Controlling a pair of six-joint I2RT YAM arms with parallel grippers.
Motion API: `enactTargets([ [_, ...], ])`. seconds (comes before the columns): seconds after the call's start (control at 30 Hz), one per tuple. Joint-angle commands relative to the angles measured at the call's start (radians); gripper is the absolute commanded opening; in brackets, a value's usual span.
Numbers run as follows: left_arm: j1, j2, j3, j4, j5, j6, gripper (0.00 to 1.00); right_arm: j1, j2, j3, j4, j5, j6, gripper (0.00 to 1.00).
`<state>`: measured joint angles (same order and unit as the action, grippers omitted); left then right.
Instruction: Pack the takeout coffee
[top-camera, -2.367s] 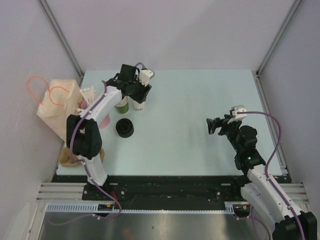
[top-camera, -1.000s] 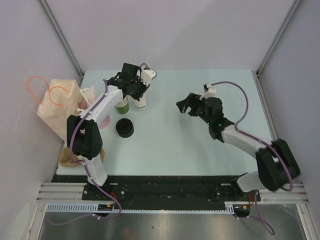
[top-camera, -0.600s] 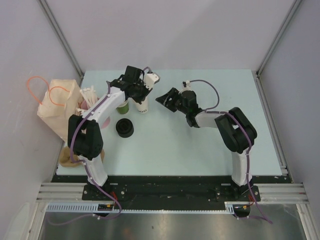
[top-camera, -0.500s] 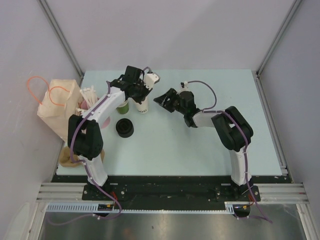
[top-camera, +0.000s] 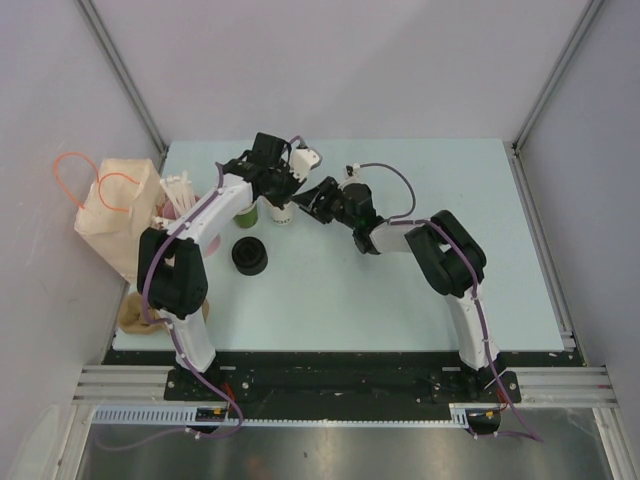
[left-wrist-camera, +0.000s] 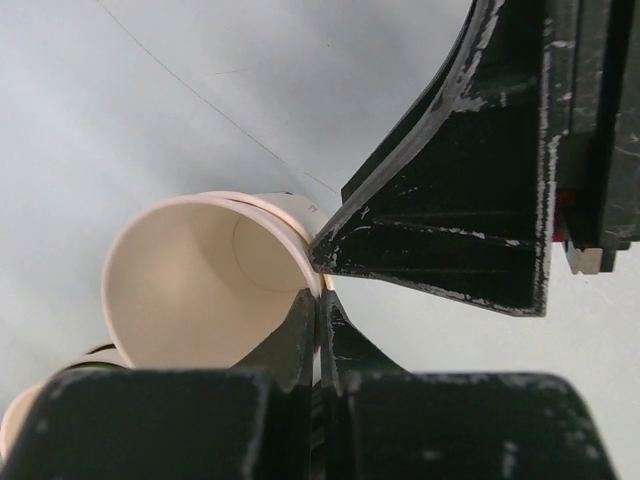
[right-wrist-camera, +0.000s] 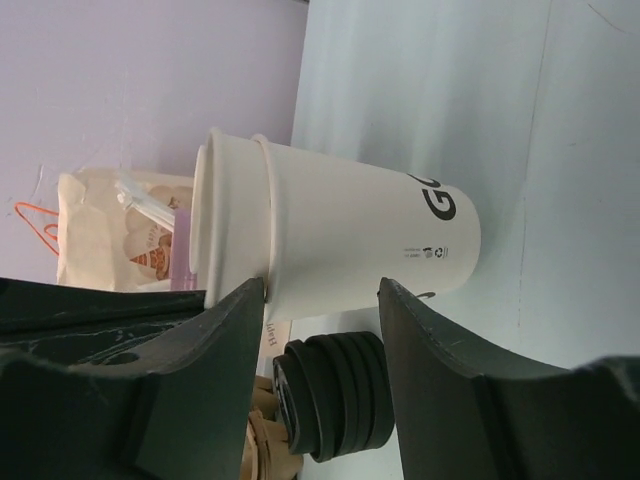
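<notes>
The white-sided cup (top-camera: 283, 209) with dark print stands open-topped at the back left of the table, and its cream inside (left-wrist-camera: 195, 290) shows in the left wrist view. My left gripper (top-camera: 277, 188) (left-wrist-camera: 320, 300) is shut on its rim, one finger inside and one outside. My right gripper (top-camera: 313, 203) (right-wrist-camera: 322, 290) is open right beside it, its tips against the cup's printed side (right-wrist-camera: 350, 230). One right finger (left-wrist-camera: 440, 210) touches the rim. The green-sided cup (top-camera: 245, 212) stands just left of the white one. A stack of black lids (top-camera: 249, 256) (right-wrist-camera: 335, 395) sits in front.
A beige paper bag (top-camera: 115, 205) (right-wrist-camera: 105, 235) with orange handles stands off the table's left edge, with a pink cup of white straws (top-camera: 180, 190) beside it. A brown paper thing (top-camera: 130, 315) lies at the front left corner. Grey walls close in the back and sides.
My right arm has swung left across the table to the white cup, and its jaws have narrowed. My left gripper closed on the rim and nudged the cup slightly.
</notes>
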<state>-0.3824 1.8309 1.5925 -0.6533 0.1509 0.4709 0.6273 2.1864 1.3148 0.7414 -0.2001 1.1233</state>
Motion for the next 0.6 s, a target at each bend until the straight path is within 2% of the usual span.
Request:
enactTargets([
  [0.0, -0.019, -0.002, 0.009, 0.018, 0.021, 0.017, 0.00, 0.011, 0.032, 0.044, 0.036, 0.008, 0.023, 0.53],
  [0.23, -0.021, -0.030, 0.040, 0.020, 0.006, 0.003, 0.00, 0.012, 0.042, 0.044, 0.004, 0.014, 0.024, 0.52],
  [0.57, -0.023, -0.171, 0.090, 0.017, -0.091, 0.026, 0.00, 0.014, -0.039, 0.044, -0.027, 0.018, -0.054, 0.59],
])
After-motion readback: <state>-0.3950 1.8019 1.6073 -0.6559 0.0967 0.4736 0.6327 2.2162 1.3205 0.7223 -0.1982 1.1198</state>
